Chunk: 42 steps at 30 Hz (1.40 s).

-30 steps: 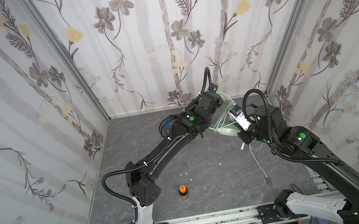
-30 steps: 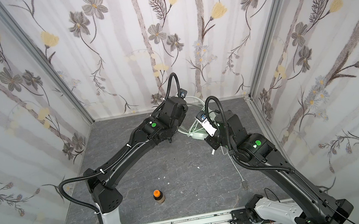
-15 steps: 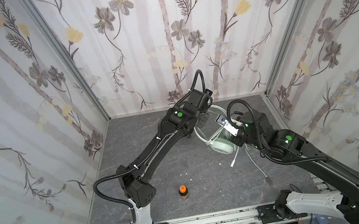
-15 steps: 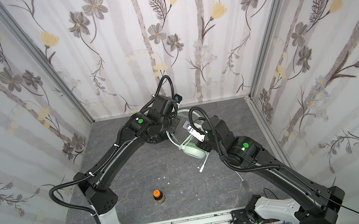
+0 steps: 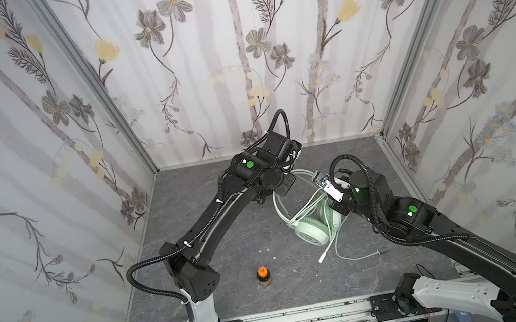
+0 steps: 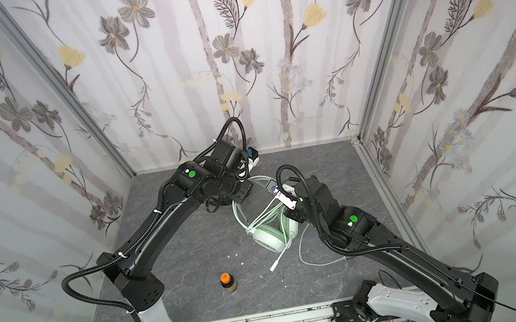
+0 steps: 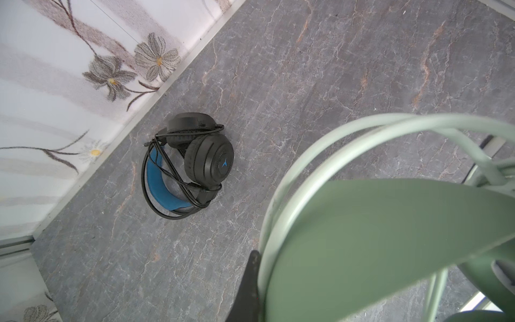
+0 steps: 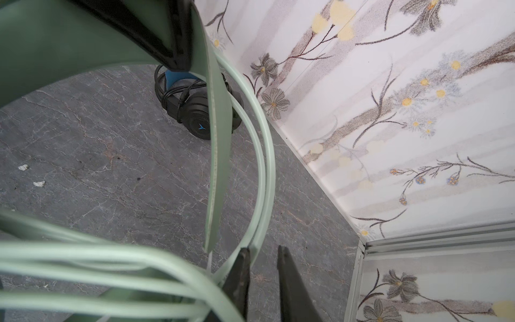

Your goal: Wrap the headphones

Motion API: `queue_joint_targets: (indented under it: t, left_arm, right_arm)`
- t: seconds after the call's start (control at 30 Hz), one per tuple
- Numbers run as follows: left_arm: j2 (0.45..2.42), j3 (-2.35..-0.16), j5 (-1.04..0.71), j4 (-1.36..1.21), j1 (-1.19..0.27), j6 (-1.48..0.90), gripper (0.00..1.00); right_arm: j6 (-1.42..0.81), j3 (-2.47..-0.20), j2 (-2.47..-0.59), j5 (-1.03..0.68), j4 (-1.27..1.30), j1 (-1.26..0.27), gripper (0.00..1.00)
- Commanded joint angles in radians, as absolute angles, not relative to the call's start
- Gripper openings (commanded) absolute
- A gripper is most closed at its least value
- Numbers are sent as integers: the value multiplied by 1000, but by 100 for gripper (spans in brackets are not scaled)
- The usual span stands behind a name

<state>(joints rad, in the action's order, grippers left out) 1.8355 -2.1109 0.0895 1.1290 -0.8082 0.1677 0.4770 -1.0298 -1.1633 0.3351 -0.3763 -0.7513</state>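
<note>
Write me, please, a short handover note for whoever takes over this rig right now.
Left hand: shut on the mint green headset, at its headband.
Right hand: open, empty, beside the headband's wire hoops.
Black headset: lying on the table, clear of both hands, cord wound around it; looks done.
Mint headset's cable: several turns across the headband; loose tail lies on the table.
Left: wind that tail on, set it down.
</note>
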Motion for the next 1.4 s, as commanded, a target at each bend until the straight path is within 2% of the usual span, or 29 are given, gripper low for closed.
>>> queue_joint_targets:
  t: [0.0, 0.3, 0.6, 0.9, 1.03, 1.2, 1.37]
  left_arm:
    - [1815, -2114, 34, 1105, -801, 128, 0]
    - [1812, -2172, -31, 1136, -799, 95, 0]
    - [1804, -2205, -26, 1122, -799, 46, 0]
    - [1764, -2184, -58, 1048, -796, -17, 0]
    - [1747, -2186, -91, 1045, -795, -20, 0]
    - [1740, -2192, -134, 1059, -792, -24, 0]
    - [1745, -2230, -188, 1019, -790, -81, 0]
  right_arm:
    - [426, -992, -1139, 312, -286, -735, 23]
    - [337, -899, -1020, 140, -231, -573, 35]
    - [293, -818, -978, 63, -153, -519, 37]
    - [227, -764, -956, 6, -40, -480, 43]
    - [211, -762, -957, -6, -6, -439, 42]
    - [154, -776, -978, -18, 18, -363, 33]
    - [146, -725, -967, -55, 68, -347, 38]
